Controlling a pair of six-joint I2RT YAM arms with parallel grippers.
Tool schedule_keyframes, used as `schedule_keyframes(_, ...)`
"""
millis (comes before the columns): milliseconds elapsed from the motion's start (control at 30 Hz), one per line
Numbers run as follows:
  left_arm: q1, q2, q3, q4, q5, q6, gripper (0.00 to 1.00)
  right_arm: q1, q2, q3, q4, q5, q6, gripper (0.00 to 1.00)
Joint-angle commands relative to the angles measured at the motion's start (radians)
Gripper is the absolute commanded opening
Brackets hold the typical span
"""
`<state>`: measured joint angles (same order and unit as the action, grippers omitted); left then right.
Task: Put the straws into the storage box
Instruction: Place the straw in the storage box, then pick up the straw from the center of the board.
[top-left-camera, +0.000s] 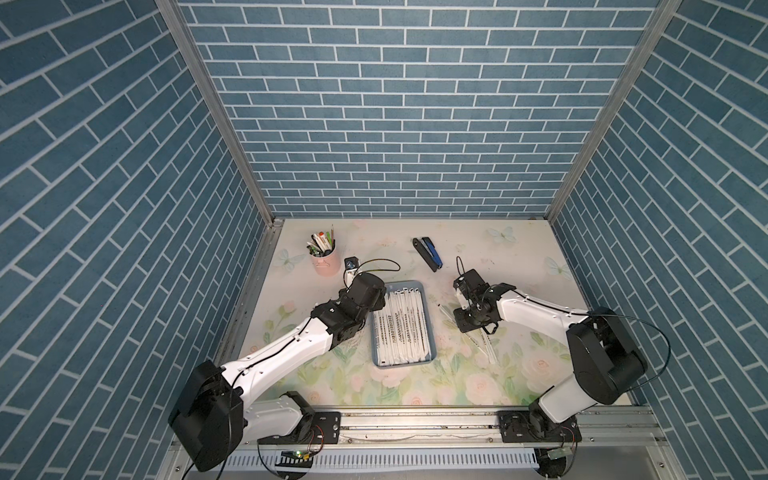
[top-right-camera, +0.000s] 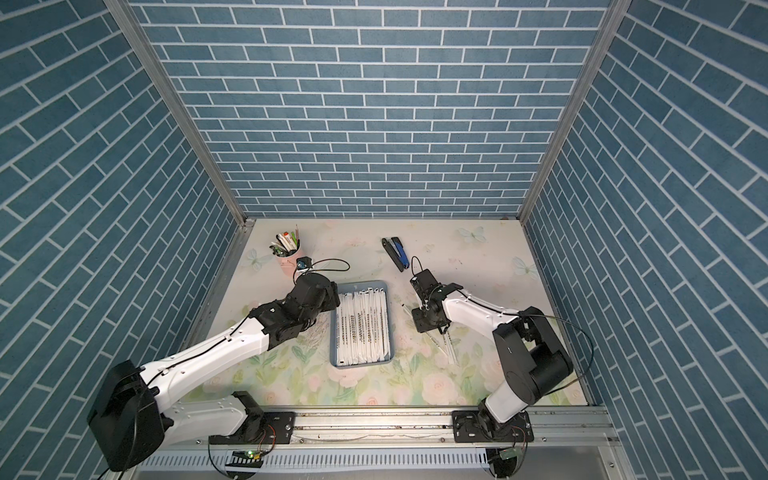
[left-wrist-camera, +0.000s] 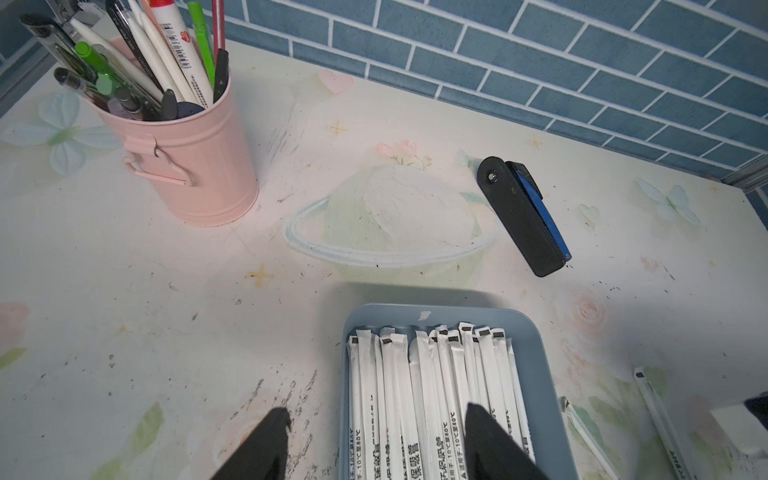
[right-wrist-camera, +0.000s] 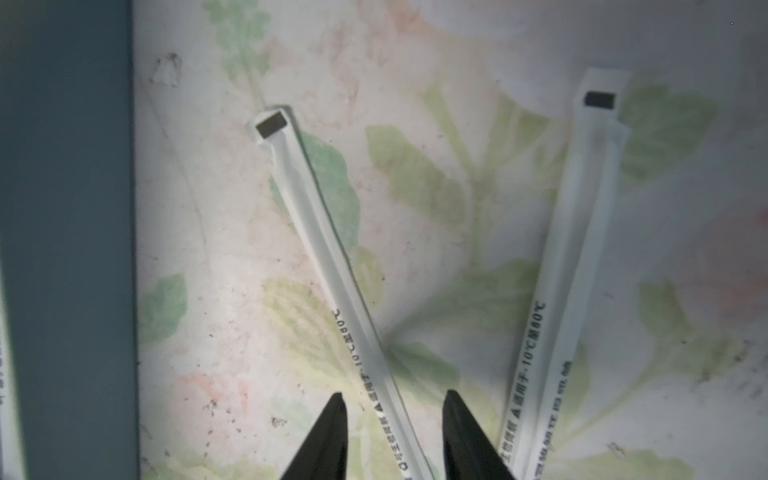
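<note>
The storage box (top-left-camera: 405, 364) is a shallow blue-grey tray at mid-table, seen in both top views, and holds several white paper-wrapped straws (top-left-camera: 401, 328) lying lengthwise. My left gripper (left-wrist-camera: 378, 415) is open and holds nothing. One finger hangs over the table and the other over the straws (left-wrist-camera: 419, 395), astride the box's left rim (left-wrist-camera: 345, 374). A few loose straws (top-left-camera: 486, 345) lie on the table right of the box. My right gripper (right-wrist-camera: 395, 397) hangs open just above them, with one straw (right-wrist-camera: 332, 257) running between its jaws. Another straw (right-wrist-camera: 582, 249) lies beside it.
A pink cup of pens (top-left-camera: 326, 259) stands at the back left, close to my left wrist. A dark blue-and-black stapler (top-left-camera: 428, 252) lies behind the box. In the right wrist view, the box's wall (right-wrist-camera: 66, 249) is close to the gripper. Blue brick walls enclose three sides.
</note>
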<state>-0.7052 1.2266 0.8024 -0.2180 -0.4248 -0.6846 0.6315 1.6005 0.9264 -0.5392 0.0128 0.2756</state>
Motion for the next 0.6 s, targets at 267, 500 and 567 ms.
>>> schedule_keyframes(267, 0.006, -0.007, -0.088, 0.104, 0.053, 0.026, 0.69, 0.041, 0.091, 0.042, -0.037, 0.096, -0.005, 0.30)
schedule_keyframes(500, 0.007, -0.004, -0.099, 0.111, 0.066, 0.044, 0.69, 0.040, 0.118, 0.020, -0.018, 0.080, 0.006, 0.12)
schedule_keyframes(567, 0.007, -0.006, -0.104, 0.111, 0.067, 0.045, 0.69, 0.040, 0.107, 0.027, -0.015, 0.062, 0.016, 0.06)
